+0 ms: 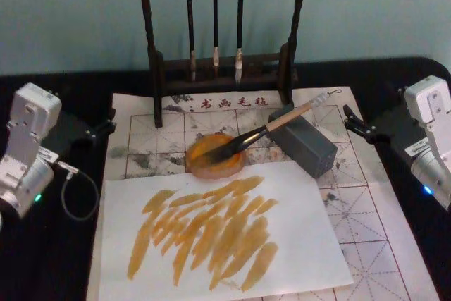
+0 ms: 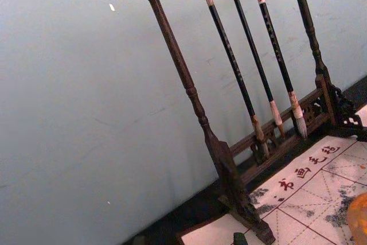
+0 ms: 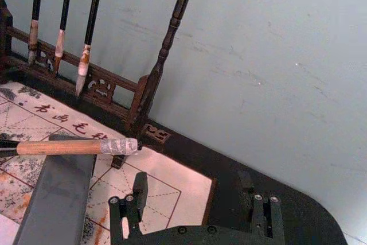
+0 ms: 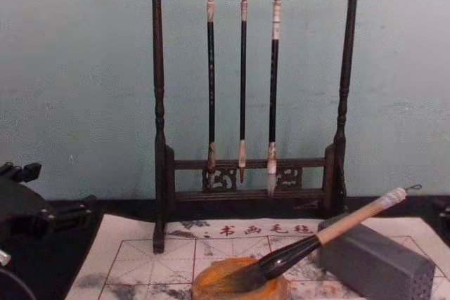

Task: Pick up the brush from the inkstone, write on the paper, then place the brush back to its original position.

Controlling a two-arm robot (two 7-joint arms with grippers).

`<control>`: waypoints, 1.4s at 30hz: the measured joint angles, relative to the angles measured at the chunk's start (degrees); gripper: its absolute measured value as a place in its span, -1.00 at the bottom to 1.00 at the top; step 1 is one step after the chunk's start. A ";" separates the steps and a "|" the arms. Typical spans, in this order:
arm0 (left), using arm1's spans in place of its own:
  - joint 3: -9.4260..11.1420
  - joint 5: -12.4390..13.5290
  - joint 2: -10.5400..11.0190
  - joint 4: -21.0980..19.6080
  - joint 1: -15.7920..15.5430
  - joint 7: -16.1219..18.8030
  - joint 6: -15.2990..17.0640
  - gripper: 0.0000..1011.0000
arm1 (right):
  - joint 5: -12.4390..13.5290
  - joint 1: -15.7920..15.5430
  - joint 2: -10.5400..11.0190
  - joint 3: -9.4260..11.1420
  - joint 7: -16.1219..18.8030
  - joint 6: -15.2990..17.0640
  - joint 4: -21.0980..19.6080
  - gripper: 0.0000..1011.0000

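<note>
1. Orange strokes point(image 1: 211, 234) cover a white sheet point(image 1: 310, 244) on the paper point(image 1: 366, 202).
2. Over there the brush point(image 1: 282, 121) has its hairs in the orange inkstone point(image 1: 201, 168) and its handle on a grey block point(image 1: 310, 147).
3. Wide and empty, the right gripper point(image 1: 350, 121) sits beside the paper.
4. Across from it is the left gripper point(image 1: 106, 123); it is wide open.

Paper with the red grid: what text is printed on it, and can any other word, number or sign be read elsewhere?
"书画毛毡": red characters printed along the far edge of the paper, near the stand.
Hanging brushes: any marks are too small to read.
Nothing else is readable.
</note>
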 joint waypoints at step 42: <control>0.00 0.00 0.00 0.00 0.00 0.00 0.00 0.98 | 33.97 -4.77 -9.14 12.99 18.42 16.99 -3.23 0.98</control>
